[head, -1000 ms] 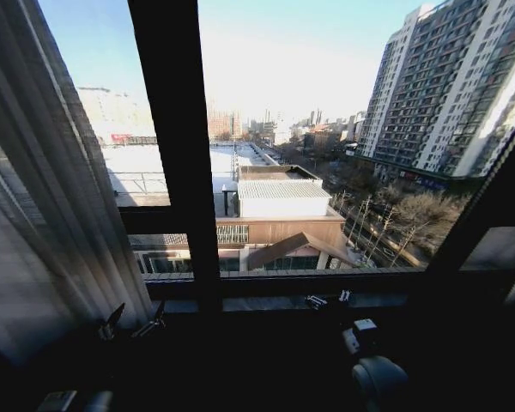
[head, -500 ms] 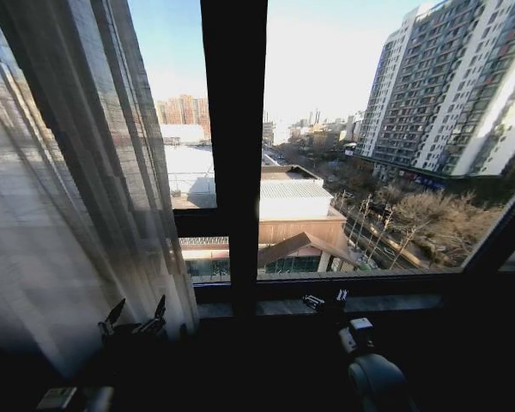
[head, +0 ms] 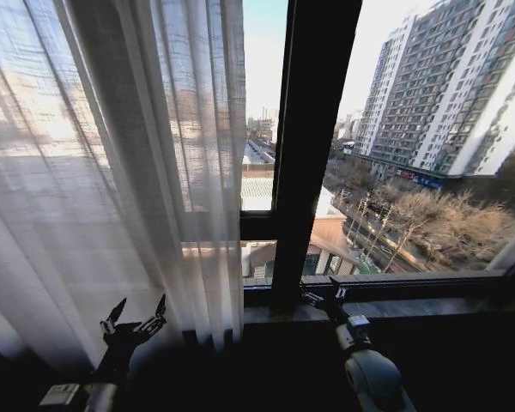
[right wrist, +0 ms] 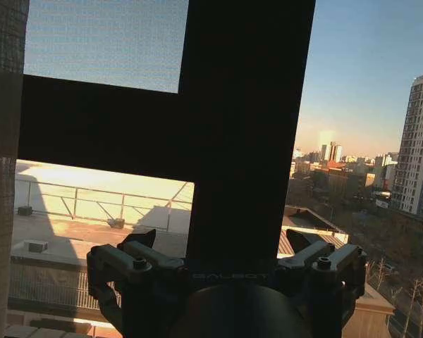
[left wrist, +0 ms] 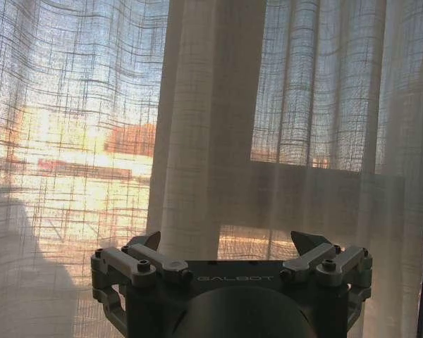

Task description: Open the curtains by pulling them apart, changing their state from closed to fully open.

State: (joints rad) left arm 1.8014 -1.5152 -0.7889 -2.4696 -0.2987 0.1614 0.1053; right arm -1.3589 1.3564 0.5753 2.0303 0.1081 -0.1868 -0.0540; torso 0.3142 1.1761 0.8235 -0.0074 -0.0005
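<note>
Left end effector [head: 136,320]: fingers spread, empty, low before the curtains [head: 112,172]. Right end effector [head: 324,298]: likewise open, at the window frame [head: 313,129]. Risk: sheer weave slipping a shallow pinch.

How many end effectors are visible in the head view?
2. The left end effector is open, low in front of the curtains. The right end effector is open by the window sill.

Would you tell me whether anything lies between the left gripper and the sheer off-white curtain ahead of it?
Nothing does. In the left wrist view the open left gripper faces the sheer off-white pleated curtain directly, the stretch between them bare.
</note>
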